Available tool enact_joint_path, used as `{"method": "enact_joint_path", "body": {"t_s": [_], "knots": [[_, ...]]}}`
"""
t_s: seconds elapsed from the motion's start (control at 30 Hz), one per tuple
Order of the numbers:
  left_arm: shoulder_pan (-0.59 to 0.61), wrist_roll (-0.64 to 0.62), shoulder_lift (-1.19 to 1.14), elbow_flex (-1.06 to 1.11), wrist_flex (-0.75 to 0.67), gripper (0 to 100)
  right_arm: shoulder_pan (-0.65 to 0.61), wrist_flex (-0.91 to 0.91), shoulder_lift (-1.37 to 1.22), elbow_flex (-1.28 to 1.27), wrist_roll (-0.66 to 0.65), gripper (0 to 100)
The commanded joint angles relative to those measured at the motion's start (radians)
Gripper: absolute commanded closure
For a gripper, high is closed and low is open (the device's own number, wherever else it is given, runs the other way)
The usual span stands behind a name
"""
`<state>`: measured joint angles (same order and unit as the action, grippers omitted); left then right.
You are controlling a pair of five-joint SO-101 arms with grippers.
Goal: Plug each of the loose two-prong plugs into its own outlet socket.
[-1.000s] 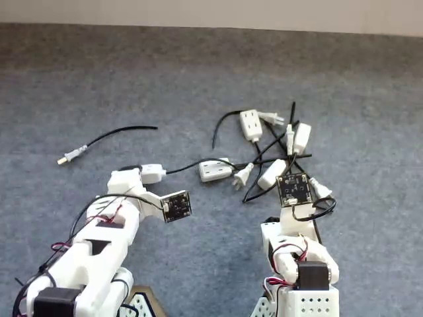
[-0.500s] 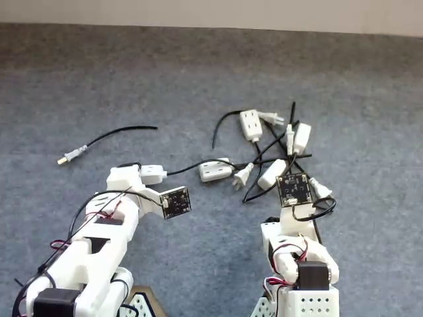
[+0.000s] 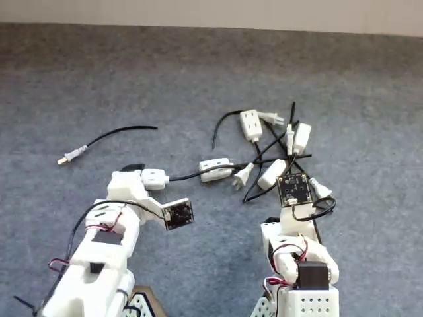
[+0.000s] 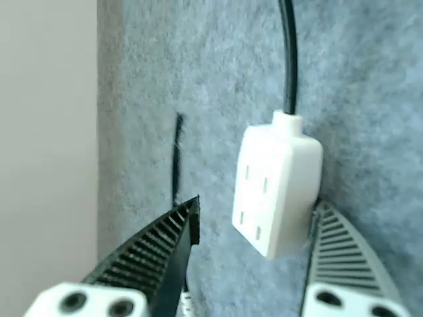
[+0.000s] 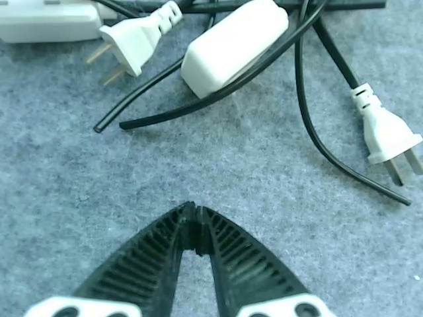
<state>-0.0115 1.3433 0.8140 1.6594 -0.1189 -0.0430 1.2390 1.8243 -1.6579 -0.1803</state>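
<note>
A white outlet socket on a black cord lies between the fingers of my open left gripper, against one finger and apart from the other. From above, this socket sits at the left arm's tip, its cord running to a second socket. My right gripper is shut and empty over bare carpet, short of a loose two-prong plug, a white socket and another plug. One more loose plug lies far left.
A tangle of black cords with more white sockets and plugs lies ahead of the right arm. Grey carpet covers the table up to the back wall.
The left arm has drawn back slightly toward the near edge, and the socket at its tip and the cord to the second socket shifted a little. The right arm has not moved.
</note>
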Motion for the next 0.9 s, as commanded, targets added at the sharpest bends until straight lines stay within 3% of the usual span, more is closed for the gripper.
{"method": "enact_joint_path", "body": {"t_s": [0.0, 0.23, 0.3, 0.4, 0.67, 0.8, 0.87], "knots": [[-0.111, 0.032, 0.262, 0.022, 0.201, 73, 0.002, 0.005, 0.004, -0.151, -0.009, 99.1], [-0.217, -0.224, 0.685, -0.124, 0.646, 73, 0.002, 0.005, 0.004, -0.151, -0.009, 99.1], [-0.214, -0.299, 0.753, -0.168, 0.707, 73, 0.002, 0.005, 0.004, -0.151, -0.009, 99.1], [-0.127, -0.374, 0.762, -0.196, 0.706, 73, 0.002, 0.005, 0.004, -0.151, -0.009, 99.1], [0.148, -0.388, 0.522, -0.246, 0.512, 73, 0.002, 0.005, 0.004, -0.151, -0.009, 99.1], [0.237, -0.575, 0.289, -0.472, 0.493, 73, 0.002, 0.005, 0.004, -0.151, -0.009, 99.1], [0.268, -0.609, 0.133, -0.613, 0.506, 73, 0.002, 0.005, 0.004, -0.151, -0.009, 99.1]]}}
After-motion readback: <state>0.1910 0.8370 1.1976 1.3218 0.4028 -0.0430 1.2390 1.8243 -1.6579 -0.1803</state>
